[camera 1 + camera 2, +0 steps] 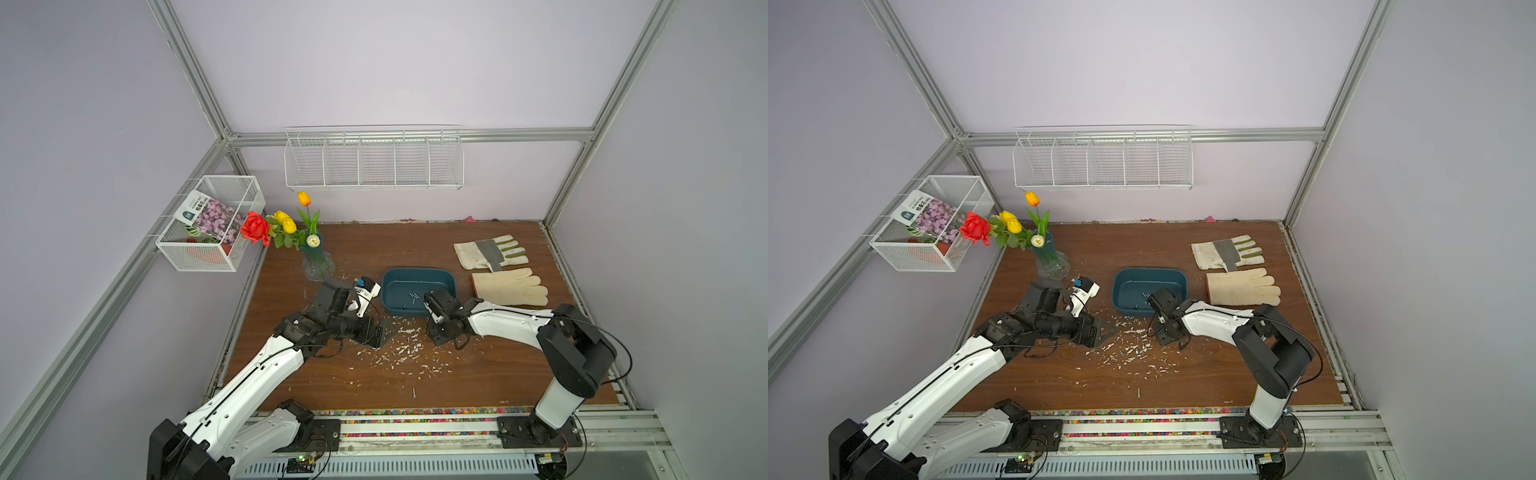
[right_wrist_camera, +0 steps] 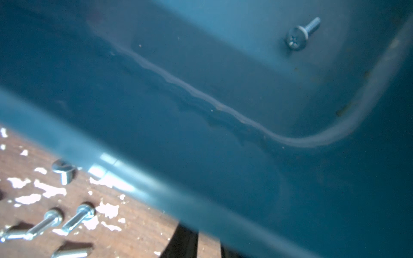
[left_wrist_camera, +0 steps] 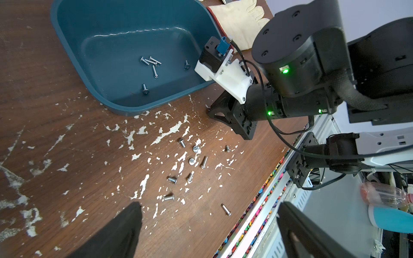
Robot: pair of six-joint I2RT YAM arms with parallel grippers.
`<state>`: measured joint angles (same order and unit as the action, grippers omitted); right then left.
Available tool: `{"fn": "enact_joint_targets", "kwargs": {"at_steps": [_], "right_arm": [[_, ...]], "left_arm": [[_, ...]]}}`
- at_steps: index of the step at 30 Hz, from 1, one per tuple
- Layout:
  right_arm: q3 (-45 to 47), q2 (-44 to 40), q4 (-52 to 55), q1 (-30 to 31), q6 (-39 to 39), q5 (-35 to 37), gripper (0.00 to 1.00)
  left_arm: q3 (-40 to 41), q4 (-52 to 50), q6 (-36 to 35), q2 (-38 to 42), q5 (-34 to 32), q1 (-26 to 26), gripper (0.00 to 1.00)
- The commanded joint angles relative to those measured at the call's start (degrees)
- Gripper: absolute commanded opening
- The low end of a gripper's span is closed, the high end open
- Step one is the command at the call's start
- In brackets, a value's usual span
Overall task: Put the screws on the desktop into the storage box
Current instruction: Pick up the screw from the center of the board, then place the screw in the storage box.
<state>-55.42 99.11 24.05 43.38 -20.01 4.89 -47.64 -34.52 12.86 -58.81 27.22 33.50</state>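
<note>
Box (image 3: 73,33): upper left, left wrist view; several screws (image 3: 152,64) inside.
Desktop (image 3: 67,156): loose screws (image 3: 192,160) at centre.
Left gripper (image 3: 209,210): fingers spread wide, empty.
Right gripper (image 3: 210,109): beside box rim; finger state cannot be told.

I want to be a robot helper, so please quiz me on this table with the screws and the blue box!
1. True or false: the storage box is empty.
2. What lies beside the box? A) cream work glove B) hammer C) cup
3. Fill in: loose screws lie on the wooden ____.
Key: 1 false, it holds screws; 2 A; 3 desktop.
</note>
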Motion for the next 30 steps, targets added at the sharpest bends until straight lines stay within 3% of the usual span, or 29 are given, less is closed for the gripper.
{"fn": "enact_joint_targets", "kwargs": {"at_steps": [1, 18, 30], "right_arm": [[0.35, 1.44, 2.74, 0.52, 0.41, 0.69, 0.19], [0.78, -4.9, 5.37, 1.19, -0.34, 1.09, 0.14], [-12.01, -9.26, 15.52, 0.49, 3.37, 7.59, 0.14]], "left_arm": [[0.76, 0.51, 0.07, 0.74, 0.01, -0.1, 0.97], [0.61, 0.51, -0.14, 0.33, 0.11, -0.1, 0.97], [0.79, 0.51, 0.14, 0.03, -0.42, -0.1, 0.98]]}}
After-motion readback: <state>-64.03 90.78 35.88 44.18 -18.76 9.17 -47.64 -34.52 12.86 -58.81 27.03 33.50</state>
